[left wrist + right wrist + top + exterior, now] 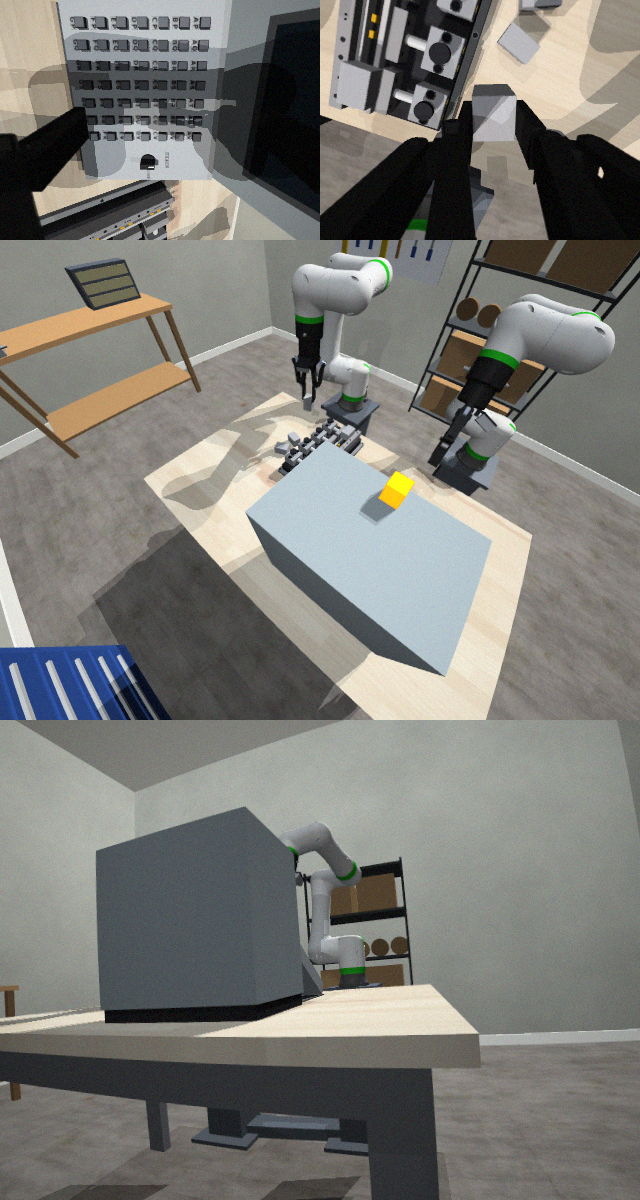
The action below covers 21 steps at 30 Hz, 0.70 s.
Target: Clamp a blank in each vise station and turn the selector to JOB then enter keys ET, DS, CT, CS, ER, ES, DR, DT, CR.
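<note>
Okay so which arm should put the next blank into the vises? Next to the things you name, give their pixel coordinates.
The right, I'd say: its gripper [308,397] [494,117] already grips a blank [308,402] [494,117] beside the vise stations [320,438] [385,90]. The left gripper [448,446] is open, over by the key panel [145,150].

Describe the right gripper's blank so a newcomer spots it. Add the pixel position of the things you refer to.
From the big cabinet [361,550] [175,926] [242,35], look to the vise stations [307,447] [115,215] [439,52] beside it. Near them hangs the right gripper [308,392] [493,115]; its grey blank [308,402] [494,117] is held aloft, unlike the loose blanks [281,447] [519,43] lying nearby.

The lamp [397,490] is amber (yellow on top), the cabinet [372,550] [191,926] blue-grey.
</note>
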Available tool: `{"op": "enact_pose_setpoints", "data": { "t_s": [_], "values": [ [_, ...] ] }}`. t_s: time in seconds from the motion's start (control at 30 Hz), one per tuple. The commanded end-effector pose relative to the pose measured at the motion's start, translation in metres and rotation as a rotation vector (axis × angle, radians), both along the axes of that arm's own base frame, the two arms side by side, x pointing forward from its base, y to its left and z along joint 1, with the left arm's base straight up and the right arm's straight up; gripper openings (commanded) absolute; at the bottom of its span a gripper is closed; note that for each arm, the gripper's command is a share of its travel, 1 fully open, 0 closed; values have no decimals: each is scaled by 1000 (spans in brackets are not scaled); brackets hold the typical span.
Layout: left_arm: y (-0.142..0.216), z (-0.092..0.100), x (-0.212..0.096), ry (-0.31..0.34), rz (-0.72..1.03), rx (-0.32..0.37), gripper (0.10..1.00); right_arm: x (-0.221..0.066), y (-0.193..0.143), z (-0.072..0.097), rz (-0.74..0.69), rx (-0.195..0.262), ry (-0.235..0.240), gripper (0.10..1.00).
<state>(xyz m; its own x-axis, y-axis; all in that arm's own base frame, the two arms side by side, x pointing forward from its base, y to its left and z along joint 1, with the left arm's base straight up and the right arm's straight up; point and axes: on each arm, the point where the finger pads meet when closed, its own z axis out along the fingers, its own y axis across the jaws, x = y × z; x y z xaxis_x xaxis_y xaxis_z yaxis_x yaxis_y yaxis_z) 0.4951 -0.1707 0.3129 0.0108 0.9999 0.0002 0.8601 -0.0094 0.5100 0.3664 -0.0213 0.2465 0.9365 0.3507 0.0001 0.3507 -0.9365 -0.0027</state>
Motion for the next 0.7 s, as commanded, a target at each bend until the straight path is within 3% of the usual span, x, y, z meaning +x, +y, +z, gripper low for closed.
{"op": "enact_pose_setpoints", "data": {
  "t_s": [0.0, 0.47, 0.67],
  "values": [
    [0, 1, 0, -2, 0, -1, 1000, 6, 13, 1, -30, -3, -2, 99],
    [0, 1, 0, -2, 0, -1, 1000, 28, 134, 1, -278, -2, -2, 99],
    [0, 1, 0, -2, 0, -1, 1000, 28, 160, 0, -329, -2, -2, 99]
  ]
}}
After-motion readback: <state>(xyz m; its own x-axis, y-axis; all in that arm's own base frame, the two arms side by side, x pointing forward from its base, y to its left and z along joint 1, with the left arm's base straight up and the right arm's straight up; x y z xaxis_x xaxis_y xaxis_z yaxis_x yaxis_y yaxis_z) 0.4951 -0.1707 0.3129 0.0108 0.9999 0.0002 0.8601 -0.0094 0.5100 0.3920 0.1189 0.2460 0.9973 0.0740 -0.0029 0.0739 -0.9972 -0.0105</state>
